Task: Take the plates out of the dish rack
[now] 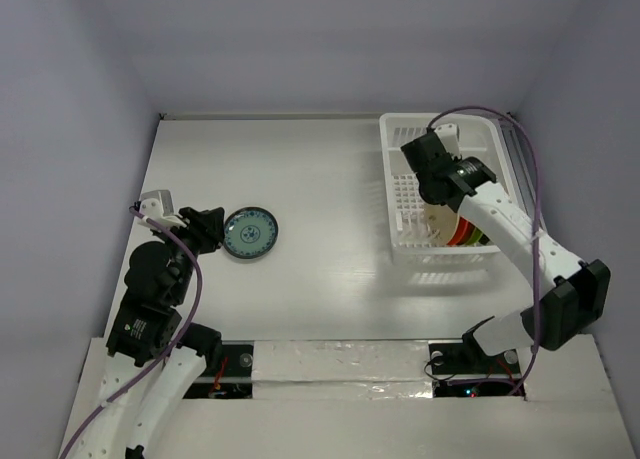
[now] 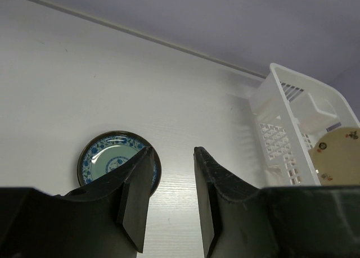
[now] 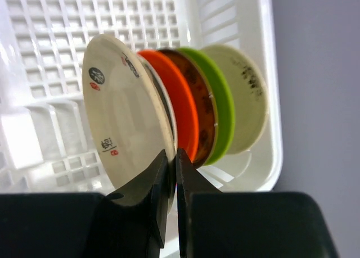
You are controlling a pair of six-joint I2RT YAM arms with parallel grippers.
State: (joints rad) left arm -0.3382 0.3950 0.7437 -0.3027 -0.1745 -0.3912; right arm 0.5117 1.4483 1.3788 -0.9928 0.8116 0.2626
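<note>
The dish rack (image 1: 408, 191) sits on the white table (image 1: 300, 159) at its far right corner, well apart from the left arm. The right arm reaches over the rack's near wall and down into the basket.

Inside, at least five plates stand on edge in a close row. In the right wrist view the order from the front is:
- a cream plate (image 3: 121, 123) with dark and red markings
- an orange plate (image 3: 181, 109)
- a brown plate (image 3: 203, 120)
- a green plate (image 3: 224, 100)
- a pale plate (image 3: 247, 92) with dark speckles, at the back

(A thin whitish rim shows between the cream and orange ones; whether it is a further plate cannot be told.)

The right gripper (image 3: 172, 159) is pinched onto the lower rim of the cream plate. Its two fingers are almost together, with only the plate's edge between them.

On the left side of the table, a blue-and-green plate (image 1: 250, 233) with a dark rim lies flat, face up. The left gripper (image 2: 171, 152) hovers just beside it, its jaws spread and nothing between them. In the left wrist view one finger overlaps the plate's right edge. From above, the fingertips sit close against the plate's left side. Whether they touch it cannot be told.
</note>
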